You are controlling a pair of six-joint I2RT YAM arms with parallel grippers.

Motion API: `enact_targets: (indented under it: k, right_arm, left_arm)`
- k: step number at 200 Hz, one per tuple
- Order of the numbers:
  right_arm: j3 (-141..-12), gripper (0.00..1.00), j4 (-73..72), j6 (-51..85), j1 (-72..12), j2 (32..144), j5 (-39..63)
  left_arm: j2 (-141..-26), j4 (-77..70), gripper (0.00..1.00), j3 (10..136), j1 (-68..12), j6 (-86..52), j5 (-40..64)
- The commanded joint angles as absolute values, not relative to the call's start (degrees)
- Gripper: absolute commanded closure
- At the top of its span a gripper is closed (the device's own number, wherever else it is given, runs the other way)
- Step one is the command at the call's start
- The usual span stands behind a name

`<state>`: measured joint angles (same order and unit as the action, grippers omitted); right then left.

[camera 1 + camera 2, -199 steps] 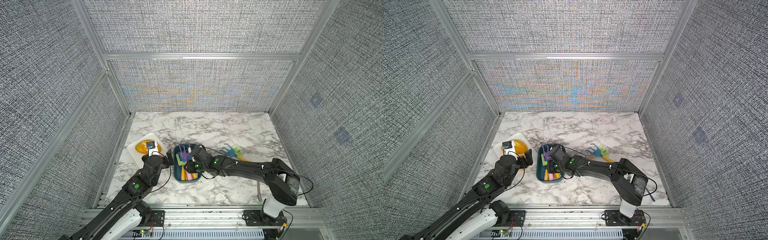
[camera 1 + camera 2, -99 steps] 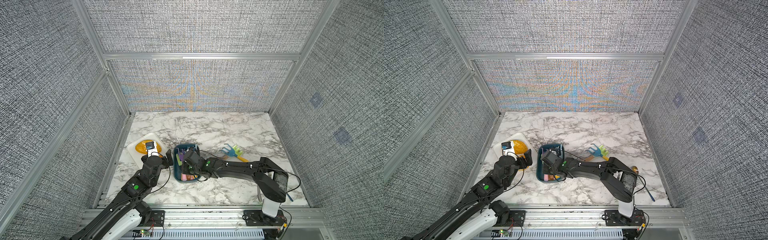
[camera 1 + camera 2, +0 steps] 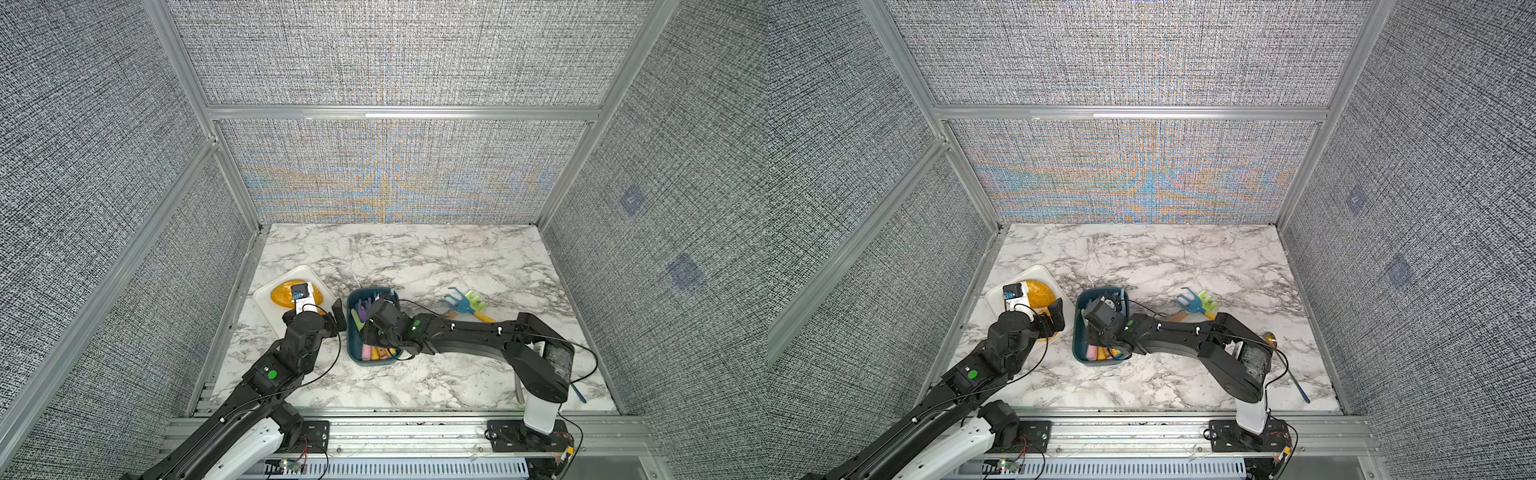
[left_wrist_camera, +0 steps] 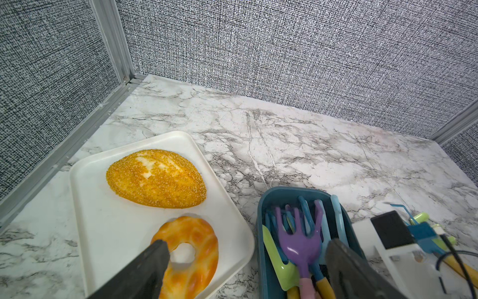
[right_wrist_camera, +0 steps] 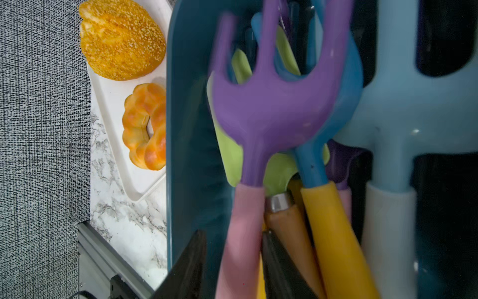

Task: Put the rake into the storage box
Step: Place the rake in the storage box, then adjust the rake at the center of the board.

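At the left of the marble tabletop (image 3: 415, 257) sits a white tray (image 4: 103, 227) carrying a seeded bread loaf (image 4: 155, 178) and a glazed doughnut (image 4: 191, 253). The left end effector (image 4: 247, 248) hangs over the tray's edge nearest the storage box, its 2 fingers spread wide and holding nothing; 1 finger sits above the doughnut and the other above the box.

Just beside the tray stands the dark teal storage box (image 4: 289, 191). The rake (image 5: 271, 111), purple-headed with a pink handle, is inside it, lying on top of other toy tools with its prongs pointing toward the far end of the box. Under and beside it are a green tool (image 5: 230, 152), a blue tool with a yellow handle (image 5: 310, 165) and a pale blue tool with a white handle (image 5: 403, 116).

The right end effector (image 5: 234, 235) reaches into the near end of the box. Its fingers (image 5: 191, 259) stand slightly apart on either side of the pink handle, and a strip of the box wall shows between 1 finger and the handle, so the handle is not pinched.

Further right, well apart from the box, a blue rake (image 3: 457, 305) and a green rake (image 3: 473, 301) lie touching on the tabletop.
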<state>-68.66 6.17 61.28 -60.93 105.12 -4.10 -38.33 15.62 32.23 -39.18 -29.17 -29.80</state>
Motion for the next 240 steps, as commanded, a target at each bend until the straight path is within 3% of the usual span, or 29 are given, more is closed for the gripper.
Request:
enact_targets:
  k: [1,47,91,151,185,240]
  right_arm:
    - [-67.66,0.56,5.33,59.61,-60.82,102.38,-5.56]
    - [-63.95,0.34,5.80,56.69,-59.98,94.13,-8.85]
    - [-57.52,0.01,6.65,47.29,-54.23,84.15,-9.23]
    - [-46.45,0.01,9.92,37.65,-37.81,69.06,-7.14]
    - [-37.56,0.01,7.99,34.55,-25.50,61.50,-4.74]
    - [-33.98,0.01,6.36,28.52,-6.13,63.01,5.12]
  left_arm:
    - [-38.65,16.00,0.01,32.17,-39.11,-29.09,-29.43]
    - [-40.96,14.69,0.01,32.43,-39.11,-27.77,-27.26]
    - [-45.88,11.19,0.01,32.75,-39.11,-25.17,-21.46]
    - [-64.33,11.41,0.01,41.99,-40.55,-22.97,-8.24]
    - [-75.00,16.27,0.01,51.25,-46.85,-20.25,-9.35]
    - [-87.66,19.34,0.01,61.86,-52.46,-20.13,-7.75]
